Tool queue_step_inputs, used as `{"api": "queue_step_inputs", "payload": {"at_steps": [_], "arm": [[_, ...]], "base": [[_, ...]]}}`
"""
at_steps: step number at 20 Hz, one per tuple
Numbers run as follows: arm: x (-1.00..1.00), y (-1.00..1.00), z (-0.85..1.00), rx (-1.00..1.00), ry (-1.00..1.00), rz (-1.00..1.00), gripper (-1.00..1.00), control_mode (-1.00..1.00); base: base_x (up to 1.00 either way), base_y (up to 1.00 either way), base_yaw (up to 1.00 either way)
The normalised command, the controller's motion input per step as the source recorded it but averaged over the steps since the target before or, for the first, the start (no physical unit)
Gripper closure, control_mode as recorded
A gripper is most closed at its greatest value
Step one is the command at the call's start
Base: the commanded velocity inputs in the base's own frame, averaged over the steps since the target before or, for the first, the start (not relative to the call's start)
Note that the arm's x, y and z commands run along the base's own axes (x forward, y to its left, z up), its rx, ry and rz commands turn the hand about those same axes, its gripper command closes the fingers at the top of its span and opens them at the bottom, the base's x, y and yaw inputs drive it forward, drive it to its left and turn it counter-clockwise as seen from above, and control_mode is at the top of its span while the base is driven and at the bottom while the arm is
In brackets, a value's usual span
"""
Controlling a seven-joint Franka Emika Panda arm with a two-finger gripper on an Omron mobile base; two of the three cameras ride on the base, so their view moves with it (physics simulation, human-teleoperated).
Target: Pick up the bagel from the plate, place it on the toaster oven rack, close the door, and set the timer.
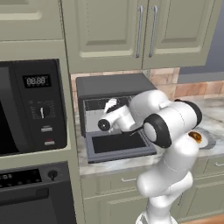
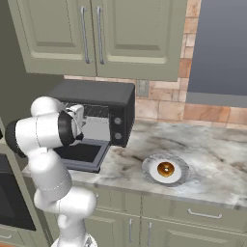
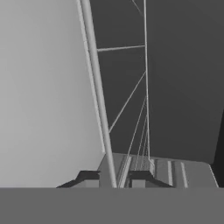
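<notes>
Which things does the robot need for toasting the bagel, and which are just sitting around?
Needed for the job:
bagel
plate
toaster oven
door, folded down open
rack, with the robot's fingers apart near its front bar

Just sitting around:
microwave
wall cupboards
counter

Both base views look forward and down, sharing the toaster oven (image 1: pixel 114 116) and bench (image 2: pixel 212 154). The hand view sits close against the rack (image 3: pixel 131 109).
</notes>
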Motion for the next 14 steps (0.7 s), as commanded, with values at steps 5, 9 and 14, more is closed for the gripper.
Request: {"api": "queue_step_inputs", "payload": {"at_steps": [5, 9, 14], "arm": [[-0.52, 0.0, 0.0, 0.0, 0.31, 0.0, 1.0, -1.0], [-0.81, -0.02, 0.0, 0.0, 0.31, 0.0, 1.0, -1.0], [-0.93, -0.07, 0.0, 0.02, 0.32, 0.0, 1.0, -1.0]], "base": [[0.0, 0.0, 0.0], [0.0, 0.0, 0.0], [0.0, 0.0, 0.0]]}}
